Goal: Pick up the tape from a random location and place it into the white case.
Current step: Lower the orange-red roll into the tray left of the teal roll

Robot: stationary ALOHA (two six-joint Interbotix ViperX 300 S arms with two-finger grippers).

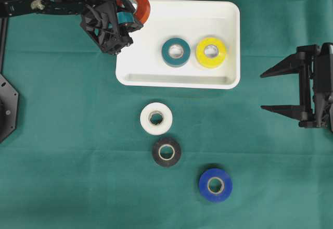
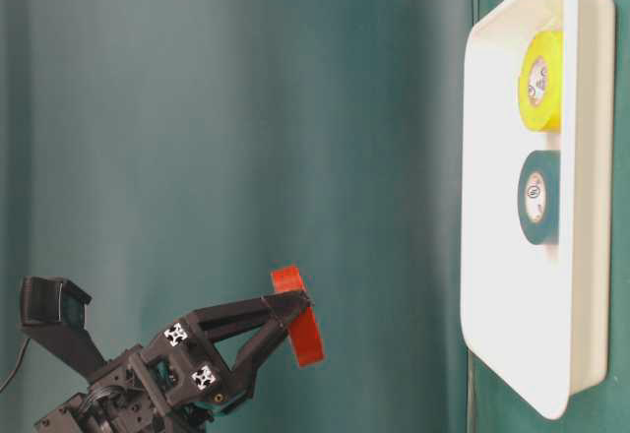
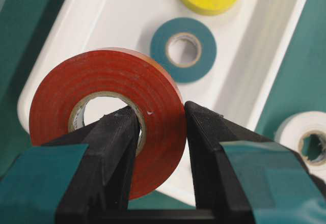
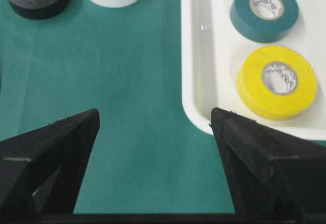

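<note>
A red tape roll (image 1: 140,8) (image 3: 114,74) hangs edge-up over the far left corner of the white case (image 1: 177,81) (image 3: 117,15). My left gripper (image 1: 129,14) (image 3: 160,113) is shut on it, one finger through the core and one against the outer face. The table-level view shows this roll (image 2: 303,330) raised clear of the case (image 2: 591,256). A teal roll (image 1: 176,52) and a yellow roll (image 1: 210,52) lie flat inside the case. At the right, my right gripper (image 1: 268,91) (image 4: 155,119) stands open over bare cloth.
Three more rolls lie on the green cloth in front of the case: white (image 1: 156,118), black (image 1: 166,152) and blue (image 1: 215,185). The right wrist view shows the case corner (image 4: 196,56) just ahead of the right finger.
</note>
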